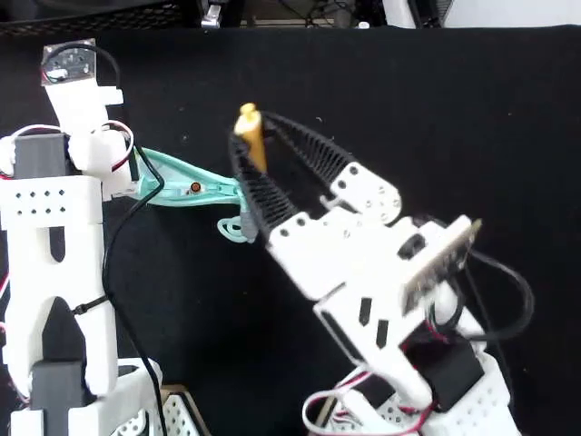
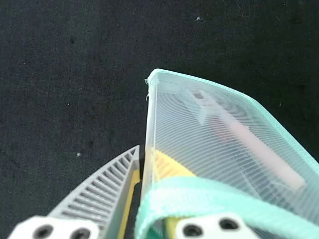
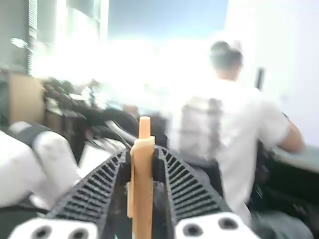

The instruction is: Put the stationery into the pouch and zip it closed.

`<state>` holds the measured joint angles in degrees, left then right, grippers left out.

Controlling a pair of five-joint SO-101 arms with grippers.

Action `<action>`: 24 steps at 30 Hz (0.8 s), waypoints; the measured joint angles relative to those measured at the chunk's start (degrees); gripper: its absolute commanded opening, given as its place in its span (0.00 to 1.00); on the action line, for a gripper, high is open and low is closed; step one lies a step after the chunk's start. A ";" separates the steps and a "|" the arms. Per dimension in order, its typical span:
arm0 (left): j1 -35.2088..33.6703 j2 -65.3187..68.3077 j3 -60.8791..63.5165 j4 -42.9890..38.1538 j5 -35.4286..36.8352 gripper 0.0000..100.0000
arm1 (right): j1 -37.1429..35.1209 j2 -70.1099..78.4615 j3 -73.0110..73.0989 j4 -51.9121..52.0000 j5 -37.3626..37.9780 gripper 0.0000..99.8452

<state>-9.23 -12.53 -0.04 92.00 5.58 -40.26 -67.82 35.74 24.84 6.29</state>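
A translucent pouch [image 1: 186,188] with teal edging hangs above the black table, seen edge-on, and my left gripper [image 1: 136,177] is shut on its end. In the left wrist view the pouch [image 2: 214,144] rises from my left gripper [image 2: 144,164], with a pinkish pen [image 2: 259,149] inside. My right gripper [image 1: 254,145] is shut on a yellow-orange pen [image 1: 251,136], held just beyond the pouch's free end. In the right wrist view the pen [image 3: 143,189] stands upright between the fingers of my right gripper [image 3: 143,154]. A teal loop [image 1: 231,227] dangles under the pouch.
A black cloth [image 1: 408,100] covers the table, with bare room at the back and right. The left arm's white body [image 1: 54,272] fills the left side, with a black cable [image 1: 118,245] running beside it. The table's far edge [image 1: 290,27] meets room clutter.
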 measured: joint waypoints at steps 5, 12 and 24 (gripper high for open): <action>0.00 0.00 0.00 0.00 0.00 0.03 | -1.49 3.60 4.31 -10.29 0.00 0.01; 0.00 0.00 0.00 0.00 0.00 0.03 | -1.67 15.56 5.80 -21.98 0.09 0.01; 0.35 0.00 0.35 0.35 0.00 0.03 | -0.35 28.57 3.69 -29.19 -0.09 0.01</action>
<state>-8.88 -12.53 0.31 92.35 5.58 -40.62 -39.25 39.43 -4.35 6.20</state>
